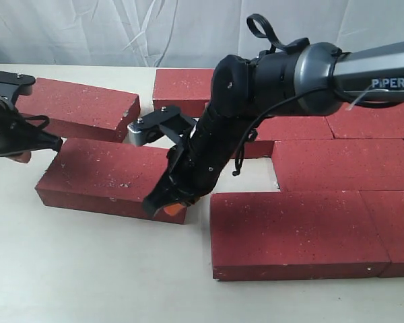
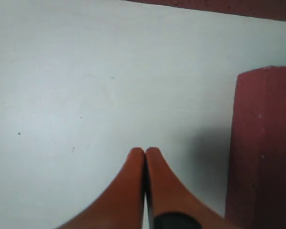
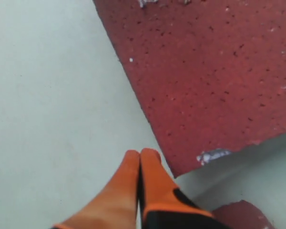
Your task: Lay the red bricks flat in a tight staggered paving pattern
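Several red bricks lie flat on the pale table. A paved group fills the right, with its front brick (image 1: 299,232) nearest. One loose brick (image 1: 111,178) lies angled at mid-left, another (image 1: 74,108) behind it, and a third (image 1: 182,91) at the back middle. My right gripper (image 1: 174,210) is shut and empty, its orange tips low at the loose brick's near right corner. In the right wrist view the gripper (image 3: 142,153) sits right beside that brick's (image 3: 214,71) chipped corner. My left gripper (image 1: 20,157) is shut and empty at the far left, just off the loose brick's left end (image 2: 264,143).
A gap of bare table (image 1: 246,182) separates the angled loose brick from the paved group. Open table (image 1: 87,269) stretches along the front left. A white cloth backdrop (image 1: 121,30) hangs behind. The right arm (image 1: 269,81) reaches across over the back middle bricks.
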You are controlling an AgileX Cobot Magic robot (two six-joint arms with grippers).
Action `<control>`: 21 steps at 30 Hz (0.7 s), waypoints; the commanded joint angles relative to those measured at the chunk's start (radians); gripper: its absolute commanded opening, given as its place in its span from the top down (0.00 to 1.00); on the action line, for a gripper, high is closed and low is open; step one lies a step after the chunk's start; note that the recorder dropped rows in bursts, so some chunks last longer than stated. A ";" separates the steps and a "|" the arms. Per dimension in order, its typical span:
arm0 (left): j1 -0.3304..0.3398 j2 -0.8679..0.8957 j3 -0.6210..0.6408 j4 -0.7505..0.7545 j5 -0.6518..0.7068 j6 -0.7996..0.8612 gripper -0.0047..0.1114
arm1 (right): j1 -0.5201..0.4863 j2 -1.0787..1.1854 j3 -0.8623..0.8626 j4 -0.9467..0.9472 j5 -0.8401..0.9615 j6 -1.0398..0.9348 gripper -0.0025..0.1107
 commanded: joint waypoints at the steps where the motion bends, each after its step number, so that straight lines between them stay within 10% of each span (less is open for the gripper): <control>1: 0.004 0.044 0.001 -0.063 -0.045 0.093 0.96 | 0.002 0.035 -0.005 0.004 -0.018 -0.002 0.98; 21: 0.004 0.112 0.001 -0.243 -0.065 0.232 0.96 | 0.002 0.018 -0.005 -0.204 -0.061 0.240 0.98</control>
